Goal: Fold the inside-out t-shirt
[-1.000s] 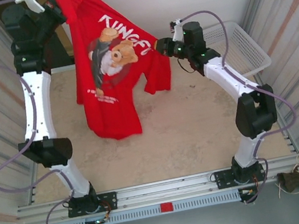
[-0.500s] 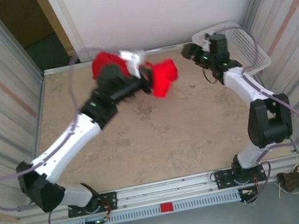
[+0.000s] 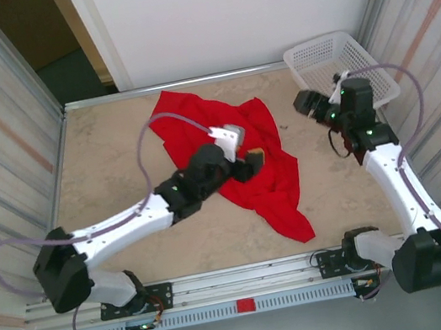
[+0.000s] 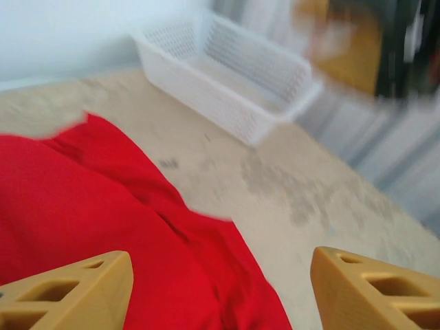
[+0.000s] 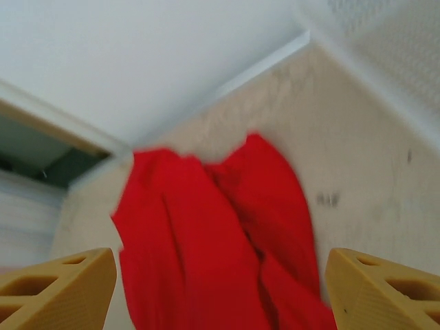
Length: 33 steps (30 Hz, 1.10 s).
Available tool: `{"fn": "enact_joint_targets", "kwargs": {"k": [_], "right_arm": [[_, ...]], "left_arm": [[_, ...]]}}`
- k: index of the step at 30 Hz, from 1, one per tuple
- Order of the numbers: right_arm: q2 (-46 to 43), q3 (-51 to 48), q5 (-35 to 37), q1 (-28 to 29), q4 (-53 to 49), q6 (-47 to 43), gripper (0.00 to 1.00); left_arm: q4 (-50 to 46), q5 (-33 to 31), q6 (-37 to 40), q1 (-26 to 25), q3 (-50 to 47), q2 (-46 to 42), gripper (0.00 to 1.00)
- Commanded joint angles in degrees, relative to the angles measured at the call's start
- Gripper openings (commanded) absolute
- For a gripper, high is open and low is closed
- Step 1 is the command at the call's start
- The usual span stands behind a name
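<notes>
red t-shirt (image 3: 279, 184) lies rumpled mid-bench (image 3: 115, 149), running from 11 toward 5 o'clock, light and limp, likely to sag and bunch; left hand (image 3: 254, 159) above its middle and right hand (image 3: 306, 105) at 2 o'clock both gape empty; best pinched at hem corners or shoulders.

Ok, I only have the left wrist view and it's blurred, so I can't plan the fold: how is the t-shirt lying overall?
Observer: The t-shirt lies crumpled on the table, running from the far middle toward the near right.
Operator: Where is the right arm?
Observer: The right arm reaches beside the basket, its jaws open, apart from the cloth.
Operator: And my jaws?
Observer: Open, above the shirt's middle, holding nothing.
</notes>
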Motion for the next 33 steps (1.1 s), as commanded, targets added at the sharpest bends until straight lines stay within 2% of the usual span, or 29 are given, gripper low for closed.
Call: {"fn": "enact_joint_targets", "kwargs": {"k": [1, 4, 6, 10, 14, 23, 25, 30, 31, 32, 33], "right_arm": [[-2.1, -5.2, 3.8, 5.0, -11.7, -2.3, 0.78], [-4.4, -9.9, 6.4, 9.3, -14.8, -0.4, 0.78], [-6.8, -13.6, 7.5, 11.3, -14.6, 1.5, 0.78], [-7.1, -17.1, 6.1, 11.6, -11.7, 3.9, 0.78], [-5.5, -16.1, 6.7, 11.5, -11.6, 3.2, 0.78], [-2.1, -13.6, 5.3, 11.1, -11.2, 1.9, 0.77], [-2.4, -13.6, 5.0, 11.1, -11.5, 1.9, 0.77], [-4.1, -13.3, 4.7, 11.1, -12.4, 1.9, 0.77], [-4.4, -13.1, 4.4, 11.1, -12.4, 1.9, 0.77], [-4.6, -12.9, 4.2, 11.1, -12.6, 2.0, 0.77], [-4.8, -12.7, 4.1, 11.1, -12.9, 1.9, 0.77]], "left_arm": [[-8.9, -4.2, -1.7, 6.8, 3.5, -4.7, 0.69], [-15.1, 2.9, -5.7, 17.6, 6.3, -2.8, 0.72], [-19.5, 8.1, -5.4, 23.4, 10.8, 2.2, 0.72], [-27.5, 12.7, -2.9, 27.9, 23.3, 16.0, 0.72], [-38.1, 15.3, -1.5, 28.4, 42.2, 33.4, 0.7], [-54.1, 12.6, -3.1, 26.0, 81.1, 64.7, 0.71], [-54.5, 12.2, -3.3, 25.6, 85.2, 68.1, 0.72], [-51.4, 13.4, -5.1, 25.3, 85.3, 71.1, 0.73], [-50.9, 13.6, -5.2, 25.4, 85.4, 71.6, 0.71], [-50.4, 14.1, -5.1, 25.6, 85.3, 71.8, 0.64], [-49.7, 14.8, -5.0, 25.7, 85.3, 72.0, 0.46]]}}
